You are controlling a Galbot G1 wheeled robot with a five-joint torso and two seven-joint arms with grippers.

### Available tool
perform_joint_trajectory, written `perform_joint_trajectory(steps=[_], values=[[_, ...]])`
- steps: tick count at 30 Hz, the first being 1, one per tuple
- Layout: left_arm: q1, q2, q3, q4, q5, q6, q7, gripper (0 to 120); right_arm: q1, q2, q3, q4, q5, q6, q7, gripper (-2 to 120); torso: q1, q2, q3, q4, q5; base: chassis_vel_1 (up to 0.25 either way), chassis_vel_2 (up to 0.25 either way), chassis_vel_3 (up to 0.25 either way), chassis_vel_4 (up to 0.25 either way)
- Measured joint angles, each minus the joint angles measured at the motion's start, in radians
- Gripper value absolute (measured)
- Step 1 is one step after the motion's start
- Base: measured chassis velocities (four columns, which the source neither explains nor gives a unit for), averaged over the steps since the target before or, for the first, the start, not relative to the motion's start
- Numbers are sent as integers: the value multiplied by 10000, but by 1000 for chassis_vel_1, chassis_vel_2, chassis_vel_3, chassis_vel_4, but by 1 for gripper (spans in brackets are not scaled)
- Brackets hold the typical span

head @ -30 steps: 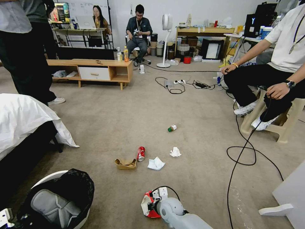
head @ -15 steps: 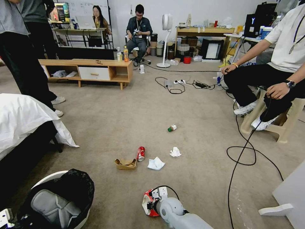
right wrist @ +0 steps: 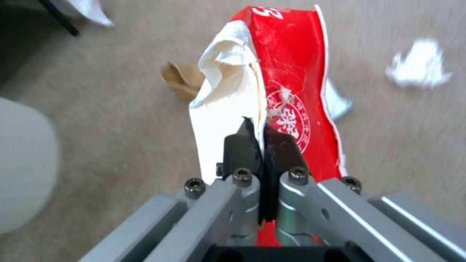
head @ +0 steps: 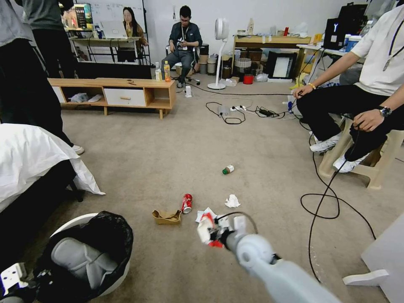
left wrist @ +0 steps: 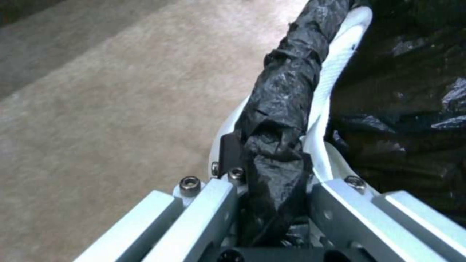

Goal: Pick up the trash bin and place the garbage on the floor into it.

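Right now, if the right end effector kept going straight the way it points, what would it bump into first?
Holding the red snack wrapper, the right end effector points down toward the floor. Probably the flat white tissue just behind the wrapper, or carpet near the brown cardboard; depth is unclear.

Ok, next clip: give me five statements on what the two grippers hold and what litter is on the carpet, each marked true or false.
1. The right gripper has its jaws shut on the red snack wrapper. True.
2. The left gripper is open and clear of the trash bin. False: its jaws clamp the bin's rim, black bag included.
3. The red soda can is already in the bin. False: it lies on the floor beside the torn brown cardboard.
4. The green-capped bottle lies on the carpet, farther from the robot than the can. True.
5. The wrapper is resting on the carpet. False: the right gripper holds it up off the floor.
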Motion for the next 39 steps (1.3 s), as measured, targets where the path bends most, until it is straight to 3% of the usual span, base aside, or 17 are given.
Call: perform_joint_trajectory(steps=[6,14,20,22,28,39], values=[[-143,377,23,-296,-532,0,-141,1,520,-530,216,1824,613,145,246,0,0,-1,0,5,0,0,0,0,0],[-133,785,156,-667,-924,0,-241,1,1663,-348,-132,2878,1574,788,49,0,0,-1,0,4,0,0,0,0,0],[-168,1059,329,-708,-1153,0,-331,1,3148,454,-1084,3014,2671,1319,-299,0,0,-1,0,6,-4,0,0,0,0],[-202,1140,424,-734,-1222,0,-353,1,4233,1290,-1860,2682,3281,1609,-432,0,0,-1,1,6,-4,0,0,0,0],[-266,1306,492,-763,-1398,0,-417,1,5519,2323,-2925,2038,3921,1718,-601,0,0,-1,0,8,-5,0,0,0,0],[-423,1370,674,-722,-1448,0,-464,1,5764,2811,-4112,1455,4193,1462,-337,0,1,0,0,4,-4,0,0,0,0]])
